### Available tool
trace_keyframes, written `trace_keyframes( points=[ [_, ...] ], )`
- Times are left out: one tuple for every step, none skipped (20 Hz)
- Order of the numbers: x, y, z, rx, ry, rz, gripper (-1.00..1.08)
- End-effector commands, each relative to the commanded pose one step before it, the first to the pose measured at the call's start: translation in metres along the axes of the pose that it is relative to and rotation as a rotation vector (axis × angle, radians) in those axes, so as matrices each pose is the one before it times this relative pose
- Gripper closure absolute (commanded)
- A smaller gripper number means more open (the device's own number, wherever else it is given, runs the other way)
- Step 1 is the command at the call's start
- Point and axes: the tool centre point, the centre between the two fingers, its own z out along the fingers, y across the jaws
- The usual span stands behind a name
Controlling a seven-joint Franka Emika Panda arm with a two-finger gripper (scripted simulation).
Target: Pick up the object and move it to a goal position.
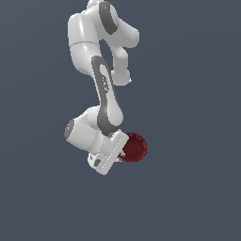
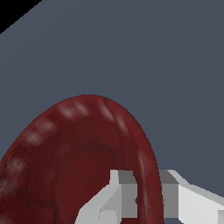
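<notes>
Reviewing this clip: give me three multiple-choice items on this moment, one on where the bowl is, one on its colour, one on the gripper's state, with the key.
1. Where is the bowl relative to the gripper in the exterior view?
A. At the gripper, toward that view's right
B. Far off at that view's left edge
C. Above the arm's top joint

2. What colour is the bowl?
A. Blue
B. Dark red
C. Yellow

3. How do the fingers stand?
A. Spread wide, away from the bowl
B. Out of sight in both views
C. One on each side of the bowl's rim

Key: 1 A, the bowl touches the gripper's right side. 2 B, both views show it dark red. 3 C, the wrist view shows the rim between them.
</notes>
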Motion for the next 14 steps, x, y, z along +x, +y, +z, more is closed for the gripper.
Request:
trace_keyframes(
  points=[
    [0.00048, -0.00009, -0.00031, -0.00035, 0.00009, -0.00017, 1.08],
    [0.00120, -0.00024, -0.00064, 0.00000, 0.00000, 0.00000, 1.08],
    [0.00199, -0.00040, -0.00107, 0.00000, 0.00000, 0.00000, 1.08],
    [0.00277, -0.00056, -0.00149, 0.00000, 0.00000, 0.00000, 1.08],
    [0.00355, -0.00071, -0.00191, 0.00000, 0.00000, 0.00000, 1.08],
    [0.00432, -0.00086, -0.00232, 0.00000, 0.00000, 0.00000, 1.08],
    [0.00502, -0.00100, -0.00270, 0.00000, 0.00000, 0.00000, 1.08],
    [0.00586, -0.00135, -0.00273, 0.00050, -0.00011, -0.00047, 1.08],
    [0.00616, -0.00120, -0.00331, 0.00000, 0.00000, 0.00000, 1.08],
    [0.00660, -0.00128, -0.00355, 0.00000, 0.00000, 0.00000, 1.08],
    [0.00698, -0.00134, -0.00374, 0.00000, 0.00000, 0.00000, 1.08],
    [0.00728, -0.00138, -0.00391, 0.00000, 0.00000, 0.00000, 1.08],
    [0.00753, -0.00141, -0.00404, 0.00000, 0.00000, 0.00000, 1.08],
    [0.00774, -0.00144, -0.00395, -0.00031, -0.00062, 0.00000, 1.08]
  ],
)
